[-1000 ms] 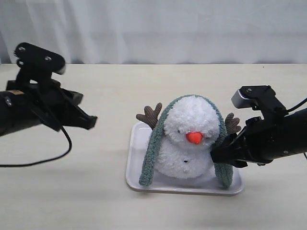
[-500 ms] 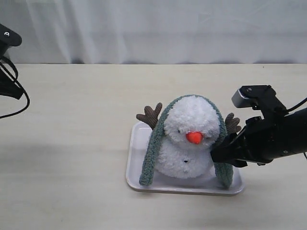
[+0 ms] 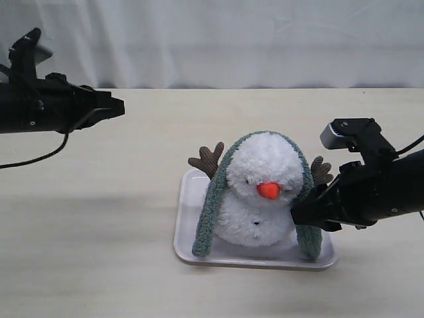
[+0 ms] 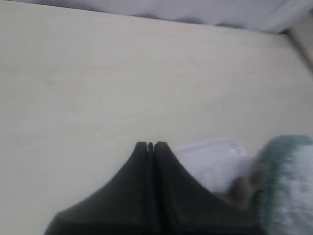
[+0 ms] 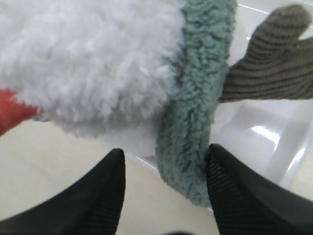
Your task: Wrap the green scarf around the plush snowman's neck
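Tray [image 3: 187, 222] holds plush snowman [image 3: 262, 165] under green scarf [image 3: 209, 212]; right hand [image 5: 165, 152] spread astride its end, left hand [image 4: 150, 145] pressed together.

Exterior view: the left arm [image 3: 46, 109] is being cut off by the picture's edge. The tips of the right tool [image 3: 299, 215] are being lost against the green scarf [image 3: 211, 205], so contact cannot be told. The scarf's run behind the head is being hidden.

Left wrist view: the plush snowman [image 4: 298, 196] and the tray [image 4: 210, 161] are being rendered as blurs and clipped by the edge.

Right wrist view: the orange nose [image 5: 12, 115] and the brown arm [image 5: 274, 58] are being cropped.
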`<state>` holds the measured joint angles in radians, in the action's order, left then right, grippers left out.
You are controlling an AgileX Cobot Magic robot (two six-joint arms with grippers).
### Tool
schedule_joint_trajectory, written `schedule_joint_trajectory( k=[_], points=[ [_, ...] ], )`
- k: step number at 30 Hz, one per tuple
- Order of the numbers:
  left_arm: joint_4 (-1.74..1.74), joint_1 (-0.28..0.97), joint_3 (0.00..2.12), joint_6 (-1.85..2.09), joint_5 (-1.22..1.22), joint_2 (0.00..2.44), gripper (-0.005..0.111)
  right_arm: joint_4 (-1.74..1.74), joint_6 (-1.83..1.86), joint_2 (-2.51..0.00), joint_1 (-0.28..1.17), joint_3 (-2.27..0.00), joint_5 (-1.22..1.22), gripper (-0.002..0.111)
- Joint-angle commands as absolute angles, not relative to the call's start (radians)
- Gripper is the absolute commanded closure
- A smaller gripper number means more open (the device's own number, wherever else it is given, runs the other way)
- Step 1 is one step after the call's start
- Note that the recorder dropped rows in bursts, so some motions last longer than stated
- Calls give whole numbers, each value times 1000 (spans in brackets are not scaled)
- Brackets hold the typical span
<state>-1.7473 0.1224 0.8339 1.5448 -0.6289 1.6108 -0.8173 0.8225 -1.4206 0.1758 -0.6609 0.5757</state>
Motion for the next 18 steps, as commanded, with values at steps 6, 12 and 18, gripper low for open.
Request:
schedule_joint_trajectory(
  k=[6,12,18],
  points=[
    [-677,158,822,746,-240,1598,107,-806,822,-1419,177,-656,580,60],
    [-194,235,822,353,-134,1583,107,-804,822,-1419,177,-655,577,60],
    [69,246,822,87,-115,1583,107,-804,822,-1419,177,-655,577,60]
  ],
)
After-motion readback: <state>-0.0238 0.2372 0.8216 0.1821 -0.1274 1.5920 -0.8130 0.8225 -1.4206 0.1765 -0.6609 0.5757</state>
